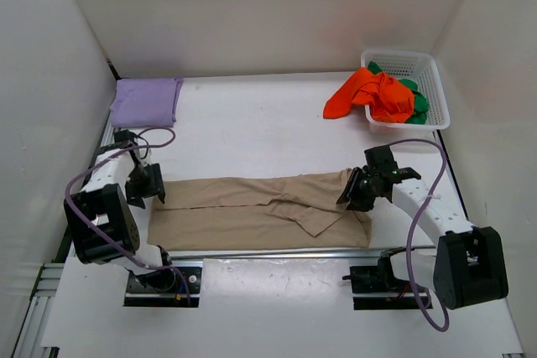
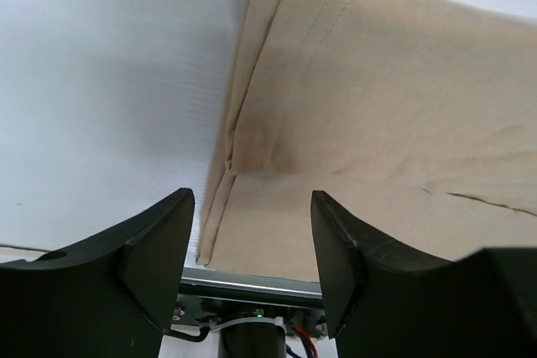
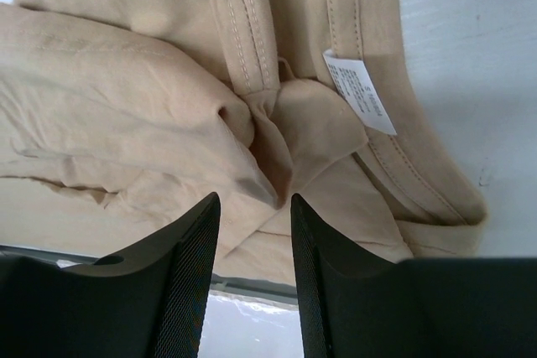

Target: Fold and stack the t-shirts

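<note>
Top external view, left to right: a folded lavender t-shirt [image 1: 147,101] lies well beyond the left gripper [image 1: 149,184]. That gripper hangs over the left end of the beige t-shirt [image 1: 252,211], black jaws released and wide, holding nothing. In its wrist view the stitched hem [image 2: 277,81] runs away from the fingertips. The beige shirt lies flat, soft and creased. It is folded into a long band whose long axis runs from one gripper to the other, collar end at the right gripper [image 1: 357,190]. Those jaws stand part-way apart over a bunched fold beside the ribbed collar [image 3: 243,23] and white label [image 3: 359,90], clamping nothing. Far beyond that gripper, an orange-red t-shirt [image 1: 369,94] spills from a white mesh basket [image 1: 436,81] that also holds a green t-shirt [image 1: 417,100].
</note>
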Motion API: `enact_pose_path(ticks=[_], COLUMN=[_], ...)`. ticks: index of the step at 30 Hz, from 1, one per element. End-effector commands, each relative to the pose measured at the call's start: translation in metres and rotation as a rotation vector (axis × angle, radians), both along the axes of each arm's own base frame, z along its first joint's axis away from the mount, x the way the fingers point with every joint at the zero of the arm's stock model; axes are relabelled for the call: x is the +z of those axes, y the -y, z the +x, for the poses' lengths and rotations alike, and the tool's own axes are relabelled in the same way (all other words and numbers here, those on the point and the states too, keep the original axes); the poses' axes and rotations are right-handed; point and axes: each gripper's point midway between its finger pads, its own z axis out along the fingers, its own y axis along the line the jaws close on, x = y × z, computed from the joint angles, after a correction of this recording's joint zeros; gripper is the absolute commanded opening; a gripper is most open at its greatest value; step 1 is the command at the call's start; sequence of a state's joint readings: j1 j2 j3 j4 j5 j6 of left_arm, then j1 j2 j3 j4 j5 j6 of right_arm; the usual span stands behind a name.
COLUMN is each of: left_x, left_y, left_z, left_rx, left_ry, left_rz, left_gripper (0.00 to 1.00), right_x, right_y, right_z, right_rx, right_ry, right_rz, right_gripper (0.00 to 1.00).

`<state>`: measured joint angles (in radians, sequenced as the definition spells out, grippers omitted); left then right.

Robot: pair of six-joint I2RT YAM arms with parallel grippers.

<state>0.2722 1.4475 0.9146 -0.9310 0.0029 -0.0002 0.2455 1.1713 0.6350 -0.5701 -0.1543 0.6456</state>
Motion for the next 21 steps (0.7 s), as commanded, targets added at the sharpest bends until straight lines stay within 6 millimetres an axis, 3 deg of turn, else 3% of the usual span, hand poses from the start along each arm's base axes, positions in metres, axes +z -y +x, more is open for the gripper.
enact_pose_path(ticks=[1, 5, 14, 20, 21], left_x=[-0.001, -0.009, -0.016, -0.023, -0.020], left_y=[0.002, -0.005, -0.008, -0.008, -0.009], left_z=[0.010, 0.011, 0.010, 0.008, 0.012], left_rx=[0.004, 0.010, 0.012, 0.012, 0.012], left_ry=[0.018, -0.005, -0.032, -0.050, -0.040], left_rz=[-0.034, -0.003, 0.008, 0.003, 0.006], left_gripper=[0.68, 0.64, 0.35, 0.35, 0.43], right_x=[-0.003, -0.007, -0.012, -0.015, -0.017], right_y=[-0.005, -0.005, -0.007, -0.013, -0.013], right_z=[0.004, 0.007, 0.006, 0.006, 0.005], right_rx=[-0.001, -0.001, 0.002, 0.017, 0.017], right_ry=[0.004, 0.001, -0.013, -0.021, -0.030], right_rz=[0.018, 0.017, 0.023, 0.033, 0.030], right_gripper=[0.44, 0.44, 0.44, 0.44, 0.44])
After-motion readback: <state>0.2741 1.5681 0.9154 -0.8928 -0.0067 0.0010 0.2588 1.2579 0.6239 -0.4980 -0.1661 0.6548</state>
